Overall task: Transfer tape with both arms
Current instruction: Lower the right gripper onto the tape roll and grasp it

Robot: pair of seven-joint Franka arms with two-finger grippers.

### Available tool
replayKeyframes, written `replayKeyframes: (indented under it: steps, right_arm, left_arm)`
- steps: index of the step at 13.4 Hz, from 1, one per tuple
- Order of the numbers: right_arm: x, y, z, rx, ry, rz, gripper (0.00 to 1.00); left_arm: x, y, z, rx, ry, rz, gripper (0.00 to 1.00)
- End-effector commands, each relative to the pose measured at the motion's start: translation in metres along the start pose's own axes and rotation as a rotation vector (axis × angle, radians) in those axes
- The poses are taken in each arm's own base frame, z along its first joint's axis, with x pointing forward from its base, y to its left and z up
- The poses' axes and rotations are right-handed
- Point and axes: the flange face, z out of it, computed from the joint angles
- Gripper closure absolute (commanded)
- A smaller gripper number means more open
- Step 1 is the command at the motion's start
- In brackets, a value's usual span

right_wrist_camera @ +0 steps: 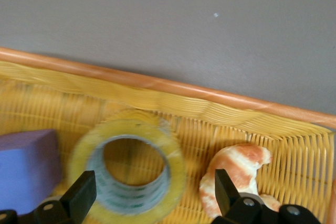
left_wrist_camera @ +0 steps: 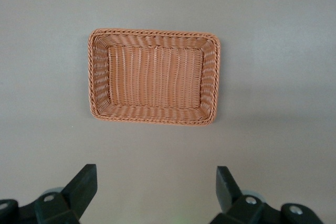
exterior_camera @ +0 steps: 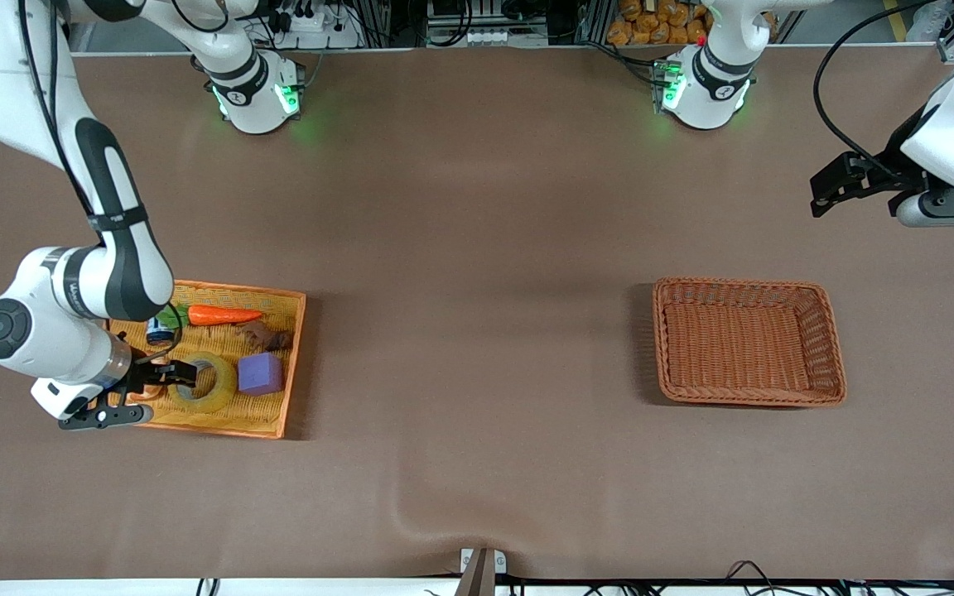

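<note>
Front view: high camera facing the robots, covering the whole table. Left wrist view: looks straight down from well above the basket, also in front view. Right wrist view: close, low over the tray; front view shares it.

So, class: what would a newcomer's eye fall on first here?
The right hand, fingers open, sits low over the tape in the yellow tray beside a purple cube and carrot. The left hand waits open, high above the empty wicker basket.
</note>
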Motion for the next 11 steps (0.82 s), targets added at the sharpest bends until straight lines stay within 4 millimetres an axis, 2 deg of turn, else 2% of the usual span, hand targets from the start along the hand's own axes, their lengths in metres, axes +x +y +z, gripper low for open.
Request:
replayKeyframes:
  steps: [1, 4, 5, 6, 7, 11]
  right_arm:
    - [0.003, 0.014, 0.022, 0.007, -0.009, -0.004, 0.0]
    - [-0.002, 0.013, 0.043, 0.015, -0.042, -0.008, 0.0]
    - [-0.003, 0.013, 0.047, 0.015, -0.048, -0.025, 0.42]
    - [-0.003, 0.013, 0.049, 0.017, -0.049, -0.053, 0.78]
    - [-0.004, 0.014, 0.055, 0.019, -0.057, -0.055, 0.98]
    - [-0.003, 0.013, 0.052, 0.019, -0.055, -0.057, 1.0]
  left_arm:
    - [-0.001, 0.002, -0.004, 0.018, -0.003, -0.008, 0.0]
    - [-0.001, 0.004, -0.004, 0.018, -0.003, -0.005, 0.0]
    - [-0.001, 0.004, -0.004, 0.018, -0.003, -0.005, 0.0]
    - [-0.002, 0.004, -0.005, 0.018, -0.003, -0.005, 0.0]
    - [-0.002, 0.004, -0.005, 0.019, -0.006, -0.005, 0.0]
    - [-0.002, 0.004, -0.005, 0.019, -0.007, -0.005, 0.0]
